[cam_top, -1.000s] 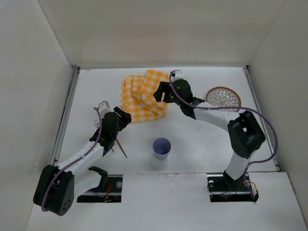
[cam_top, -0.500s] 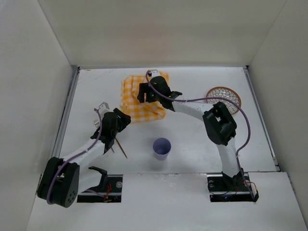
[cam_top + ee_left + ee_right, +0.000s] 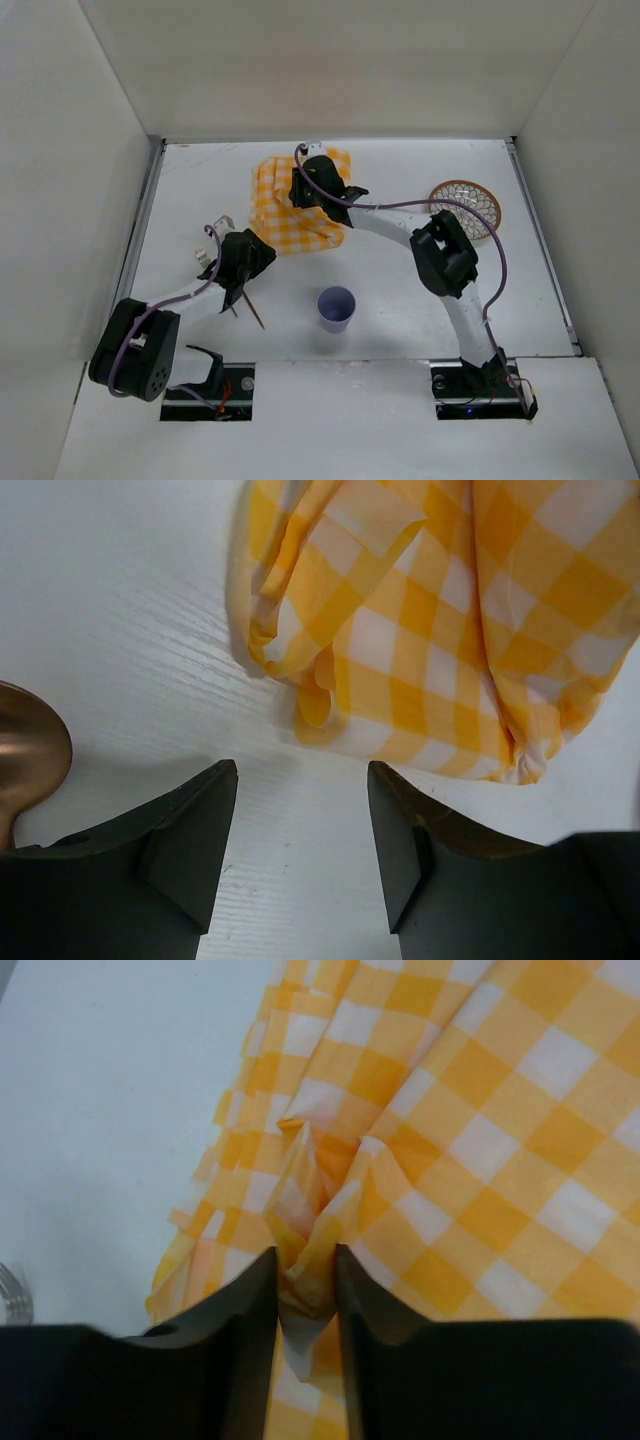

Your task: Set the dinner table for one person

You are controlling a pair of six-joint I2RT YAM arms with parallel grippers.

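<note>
I see my right end effector (image 3: 306,1278) pinched narrow on a raised fold of the yellow-and-white checked cloth (image 3: 480,1140). The cloth lies bunched at the far middle of the large matte white table with metal rail edges (image 3: 400,270), which spreads under both arms. My left end effector (image 3: 300,772) stands wide, gripping nothing, just short of the cloth's edge. A lilac cup (image 3: 336,307) stands upright nearer the arm bases.
</note>
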